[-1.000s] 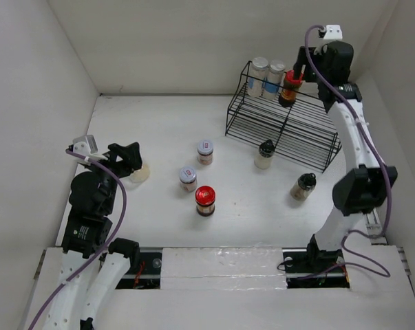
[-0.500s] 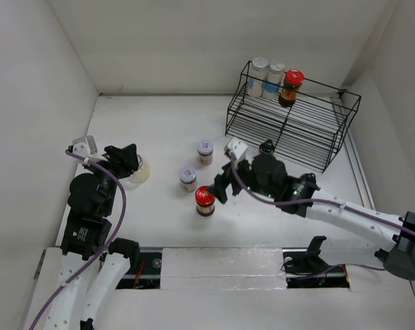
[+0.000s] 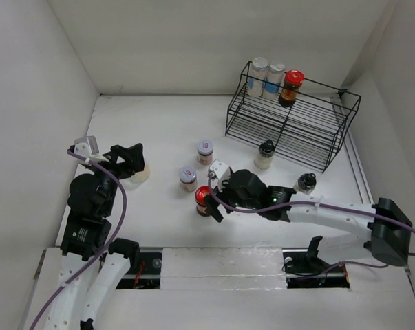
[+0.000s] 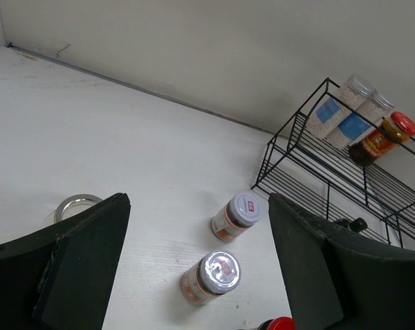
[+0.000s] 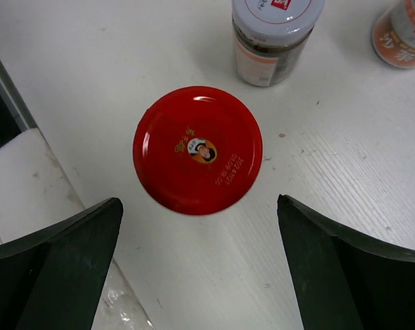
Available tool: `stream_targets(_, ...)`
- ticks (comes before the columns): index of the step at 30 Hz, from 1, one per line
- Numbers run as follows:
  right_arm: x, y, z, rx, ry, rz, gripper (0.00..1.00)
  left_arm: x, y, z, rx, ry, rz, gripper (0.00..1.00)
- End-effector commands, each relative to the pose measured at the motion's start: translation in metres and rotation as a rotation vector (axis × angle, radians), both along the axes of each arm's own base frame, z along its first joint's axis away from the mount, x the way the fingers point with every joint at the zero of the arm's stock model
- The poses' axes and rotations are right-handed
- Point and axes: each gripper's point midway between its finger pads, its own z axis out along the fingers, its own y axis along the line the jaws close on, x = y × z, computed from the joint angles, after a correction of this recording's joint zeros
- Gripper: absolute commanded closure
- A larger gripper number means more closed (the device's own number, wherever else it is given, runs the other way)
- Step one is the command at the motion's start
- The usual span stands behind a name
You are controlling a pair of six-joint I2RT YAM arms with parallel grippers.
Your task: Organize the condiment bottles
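Observation:
A dark jar with a red lid (image 3: 204, 199) (image 5: 197, 150) stands at the front middle of the table. My right gripper (image 3: 211, 197) (image 5: 199, 203) hovers over it, open, one finger on either side of the lid without touching it. At the far left my left gripper (image 3: 129, 160) (image 4: 197, 227) is open and holds nothing. A pale clear jar (image 3: 137, 175) (image 4: 75, 205) stands just outside its left finger, half hidden. Two silver-lidded jars (image 3: 205, 151) (image 3: 188, 178) stand mid-table. Two black-capped bottles (image 3: 265, 154) (image 3: 305, 183) stand before the rack.
A black wire rack (image 3: 310, 141) stands at the back right. Its top shelf holds two clear jars (image 3: 260, 74) (image 3: 274, 78) and a dark red-lidded jar (image 3: 291, 86). White walls close in the table on the left, back and right.
My right arm left the red-lidded jar on the rack's top shelf, opened, and swung down over the red-lidded jar on the table. My left gripper opened slightly wider beside the pale jar.

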Motion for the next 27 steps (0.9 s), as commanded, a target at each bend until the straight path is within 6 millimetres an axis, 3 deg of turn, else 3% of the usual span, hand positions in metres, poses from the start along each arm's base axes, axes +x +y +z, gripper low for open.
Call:
stream_targets(1,0.008,0.03,0.021,0.049,-0.051,0.046,0.0,0.002,-0.003,0.008,0.005,-0.033,-0.016,0.22)
stream_targets(9,0.029,0.059,-0.007,0.018,-0.076,0.04,0.0,0.005,-0.002,0.005,0.007,-0.021,-0.007,0.22)
stream_targets(11,0.034,0.059,-0.009,0.013,-0.087,0.019,0.06,0.005,-0.003,0.005,0.007,-0.021,-0.016,0.21)
stream_targets(12,0.035,0.062,-0.006,0.031,-0.096,0.018,0.1,0.005,-0.003,0.005,0.007,-0.021,-0.016,0.21)
stream_targets(13,0.036,0.061,-0.012,0.026,-0.09,0.006,0.24,0.005,-0.003,0.005,0.007,-0.021,-0.016,0.21)
stream_targets(16,0.037,0.06,-0.012,0.029,-0.086,-0.007,0.46,0.005,-0.003,0.005,0.007,-0.021,-0.016,0.21)
stream_targets(19,0.041,0.052,0.017,0.042,-0.114,-0.043,0.51,0.005,-0.003,0.005,0.007,-0.021,-0.016,0.21)
stream_targets(20,0.044,0.048,0.057,0.106,-0.158,-0.07,0.52,0.005,-0.003,0.005,0.007,-0.021,-0.016,0.21)
stream_targets(21,0.051,0.038,0.078,0.12,-0.206,-0.12,0.52,0.004,-0.005,0.005,0.007,-0.021,-0.026,0.21)
stream_targets(22,0.052,0.027,0.123,0.187,-0.262,-0.149,0.52,0.004,-0.005,0.005,0.007,-0.021,-0.027,0.21)
stream_targets(26,0.09,-0.027,0.205,0.291,-0.39,-0.293,0.53,0.004,-0.007,0.008,0.005,-0.031,-0.036,0.21)
stream_targets(27,0.098,-0.044,0.233,0.332,-0.435,-0.335,0.53,0.004,-0.008,0.008,0.005,-0.032,-0.045,0.21)
